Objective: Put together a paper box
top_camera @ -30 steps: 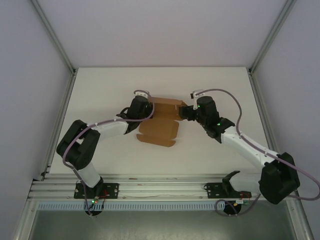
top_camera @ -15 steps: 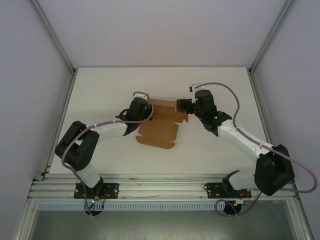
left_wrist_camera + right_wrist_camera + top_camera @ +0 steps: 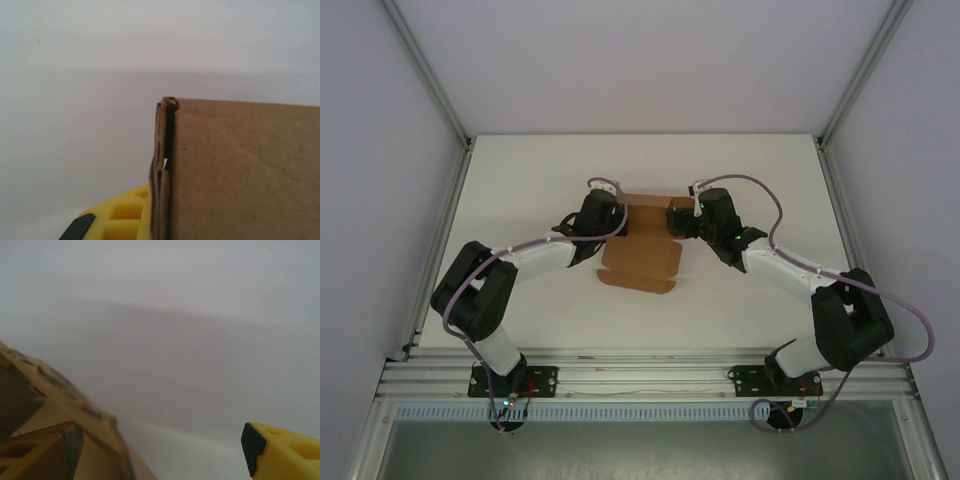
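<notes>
Cardboard: plain brown. The paper box [image 3: 642, 245] lies near the middle of the white table [image 3: 520, 190], between my two arms.
Box shape: from overhead I see a far part flanked by both grippers and a flatter flap stretching toward the near edge, with small tabs at its near corners. How high the walls stand I cannot tell from above.
Left gripper: the left gripper [image 3: 623, 224] sits at the box's left side, touching it.
Left jaws: together, pinched on the cardboard. My left wrist camera shows a doubled, folded edge standing upright close to the lens, with a broad brown face to its right. One yellow finger [image 3: 125, 217] sits just beside that edge at the bottom.
Right gripper: the right gripper [image 3: 672, 220] is at the box's far right corner, close against it.
Right jaws: wide apart, with nothing clamped between them. On my right wrist camera the dark-padded finger [image 3: 287, 452] hangs over bare table. The opposite finger [image 3: 40, 452] is at the lower left with blurred cardboard right next to it. Whether they touch I cannot tell.
Arms: both reach inward from their bases and meet at the box.
</notes>
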